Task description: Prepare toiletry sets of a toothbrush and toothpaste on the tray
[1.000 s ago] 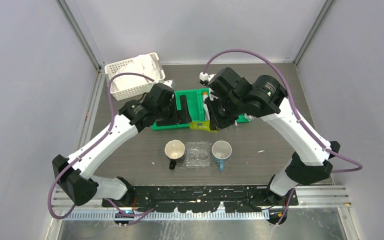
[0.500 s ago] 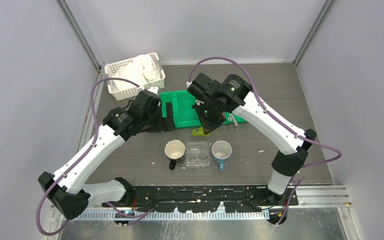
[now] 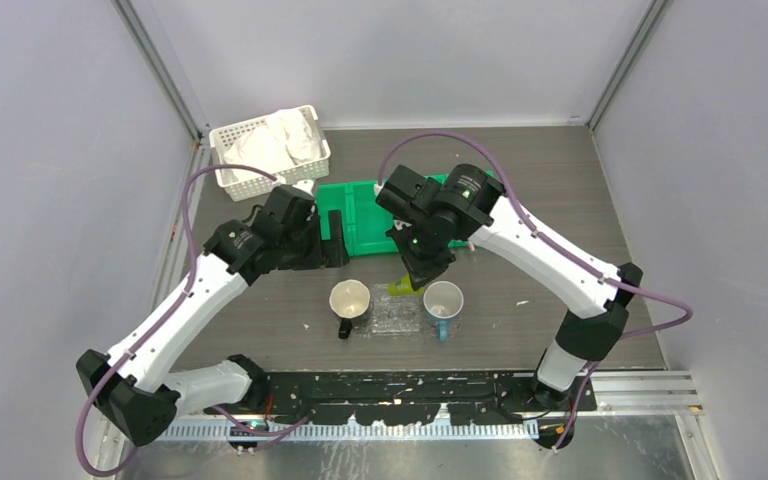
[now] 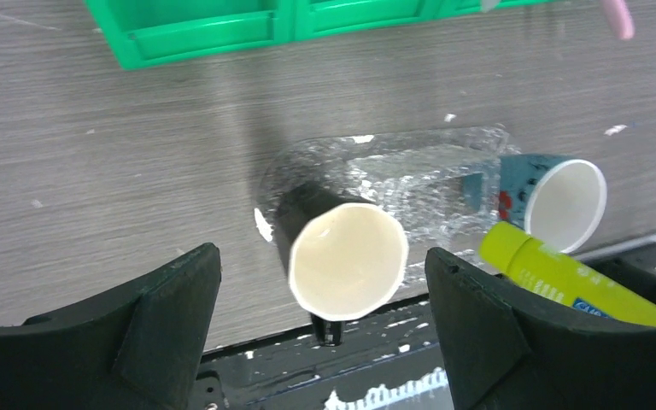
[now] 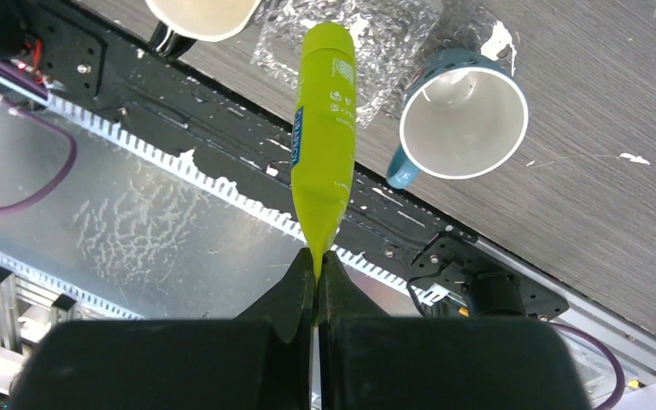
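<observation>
My right gripper is shut on the crimped end of a yellow-green toothpaste tube. It holds the tube in the air, cap end over the far edge of the clear plastic tray. In the right wrist view the tube hangs from my right gripper over the tray. My left gripper is open and empty, above the table beyond the cream mug; the left wrist view shows the tray, the tube and a pink toothbrush tip. The white tube is hidden.
A cream mug stands left of the tray and a teal mug right of it. The green bin lies behind them and a white lattice basket stands at the back left. The black base rail runs along the near edge.
My right gripper has carried the yellow-green tube from the green bin forward to above the tray. My left gripper has drawn back left from the bin, still open.
</observation>
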### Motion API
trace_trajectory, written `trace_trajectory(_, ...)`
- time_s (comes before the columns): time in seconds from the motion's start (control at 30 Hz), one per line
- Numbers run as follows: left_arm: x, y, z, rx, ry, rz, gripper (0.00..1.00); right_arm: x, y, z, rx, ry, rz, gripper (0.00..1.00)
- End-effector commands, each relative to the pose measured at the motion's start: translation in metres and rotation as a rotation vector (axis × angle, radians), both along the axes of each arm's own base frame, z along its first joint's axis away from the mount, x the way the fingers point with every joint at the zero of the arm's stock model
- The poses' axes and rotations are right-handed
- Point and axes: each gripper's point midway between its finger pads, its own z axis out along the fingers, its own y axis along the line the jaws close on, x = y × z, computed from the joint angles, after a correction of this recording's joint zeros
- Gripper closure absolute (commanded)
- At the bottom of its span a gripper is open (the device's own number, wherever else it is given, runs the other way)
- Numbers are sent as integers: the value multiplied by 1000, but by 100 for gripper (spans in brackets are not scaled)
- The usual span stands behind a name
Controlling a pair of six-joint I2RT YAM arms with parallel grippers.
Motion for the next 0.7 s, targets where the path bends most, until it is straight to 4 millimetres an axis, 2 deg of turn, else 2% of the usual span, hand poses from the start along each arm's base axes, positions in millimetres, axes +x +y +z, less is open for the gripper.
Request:
trace_trajectory(0.0,7,-38,23,-190,-43,-81,10,-36,-29,35,10,13,16,99)
trace_trajectory(0.1,12,-64,37,-298,-26,-126,12,-40,-8,52,124,-27,31,99)
trace_trajectory(0.2,12,-81,52,-375,-16,-158,15,-33,-6,57,140,-95,19,99)
trace_trajectory(0.33,13,-83,53,-379,-18,-150,15,-29,1,65,221,-135,14,99)
trace_trajectory(0.43,12,-86,48,-377,-2,-150,16,-28,5,63,243,-142,15,99)
trace_trajectory(0.67,6,-99,51,-384,-3,-165,17,-16,17,59,256,-181,17,99)
